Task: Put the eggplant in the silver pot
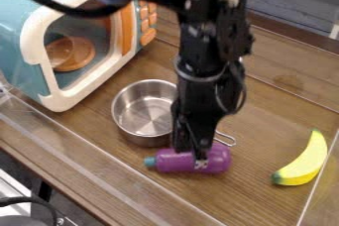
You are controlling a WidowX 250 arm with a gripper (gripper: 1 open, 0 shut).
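The eggplant (pixel 183 162) lies on its side on the wooden table, just in front of the silver pot (pixel 139 111). It is purple, and its left end looks teal. The pot stands upright and empty, its wire handle (pixel 227 139) pointing right. My gripper (pixel 201 157) comes straight down from above. Its fingers are open, and their tips touch the top of the eggplant's right half. The fingers do not enclose the eggplant. The black arm hides the pot's right rim.
A yellow banana (pixel 302 160) lies at the right near the table's raised edge. A toy oven (pixel 63 54) in cream, teal and orange stands at the back left. A clear barrier (pixel 54 170) runs along the front left.
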